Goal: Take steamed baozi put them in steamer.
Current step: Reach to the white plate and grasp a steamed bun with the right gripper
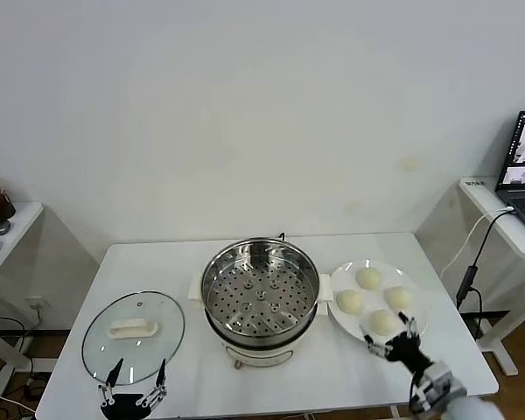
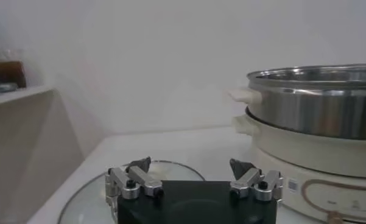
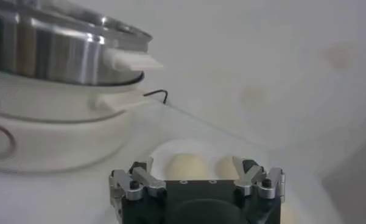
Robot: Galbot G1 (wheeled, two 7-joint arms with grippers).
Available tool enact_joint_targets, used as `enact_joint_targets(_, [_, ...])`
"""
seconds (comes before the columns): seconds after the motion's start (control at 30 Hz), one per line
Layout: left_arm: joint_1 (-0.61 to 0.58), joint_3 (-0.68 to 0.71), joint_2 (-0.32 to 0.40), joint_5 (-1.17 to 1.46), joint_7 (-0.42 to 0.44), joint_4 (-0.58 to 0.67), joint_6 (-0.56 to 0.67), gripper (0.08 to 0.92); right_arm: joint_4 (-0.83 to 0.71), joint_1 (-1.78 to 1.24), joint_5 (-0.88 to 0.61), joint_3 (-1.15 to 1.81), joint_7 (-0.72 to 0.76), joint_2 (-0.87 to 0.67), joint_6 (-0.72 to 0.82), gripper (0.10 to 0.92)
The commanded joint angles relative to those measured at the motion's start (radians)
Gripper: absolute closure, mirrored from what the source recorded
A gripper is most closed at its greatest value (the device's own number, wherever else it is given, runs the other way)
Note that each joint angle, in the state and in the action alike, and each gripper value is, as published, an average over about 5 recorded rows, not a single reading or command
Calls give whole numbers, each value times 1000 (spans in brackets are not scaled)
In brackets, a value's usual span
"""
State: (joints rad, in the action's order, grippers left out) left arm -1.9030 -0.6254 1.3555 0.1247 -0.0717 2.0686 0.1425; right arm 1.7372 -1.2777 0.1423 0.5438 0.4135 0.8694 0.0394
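The right gripper [image 1: 392, 338] is hovering at the near edge of a white plate [image 1: 343, 282] on the right side of a white table [image 1: 437, 289], its fingers standing wide apart and holding nothing. Its fingertips are sitting just beside the nearest of four steamed baozi [image 1: 382, 323], smooth cream-white buns resting together on the plate. In the right wrist view two of the buns [image 3: 186, 165] are showing just beyond the spread fingers [image 3: 244, 173].

The steamer [image 1: 260, 290], a shiny steel pot on a white base, is standing at the middle of the table just left of the plate, with its perforated tray bare.

The left gripper [image 1: 136, 376] is waiting at the near left edge of the table, its fingers also spread and empty, over the near rim of a round glass lid [image 1: 101, 343] with a white handle, which is lying flat to the left of the steamer.
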Motion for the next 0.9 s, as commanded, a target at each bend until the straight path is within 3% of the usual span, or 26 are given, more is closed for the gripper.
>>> enact_joint_targets(0.03, [2, -11, 1, -69, 6, 0, -3, 177, -103, 226, 169, -72, 107, -214, 31, 203])
enact_joint_targets(0.2, [1, -14, 16, -103, 3, -5, -5, 177, -262, 570, 333, -318, 252, -237, 24, 203])
enact_joint_targets(0.47, [0, -37, 28, -113, 1, -6, -10, 177, -539, 1044, 369, -766, 523, -126, -36, 203])
enact_joint_targets(0.7, [2, -53, 38, -112, -3, -5, -12, 177, -722, 1225, 359, -1001, 726, -53, -55, 203])
enact_joint_targets(0.9, [5, -66, 38, -110, -4, -8, -11, 177, -830, 1250, 324, -1052, 748, -5, -58, 203])
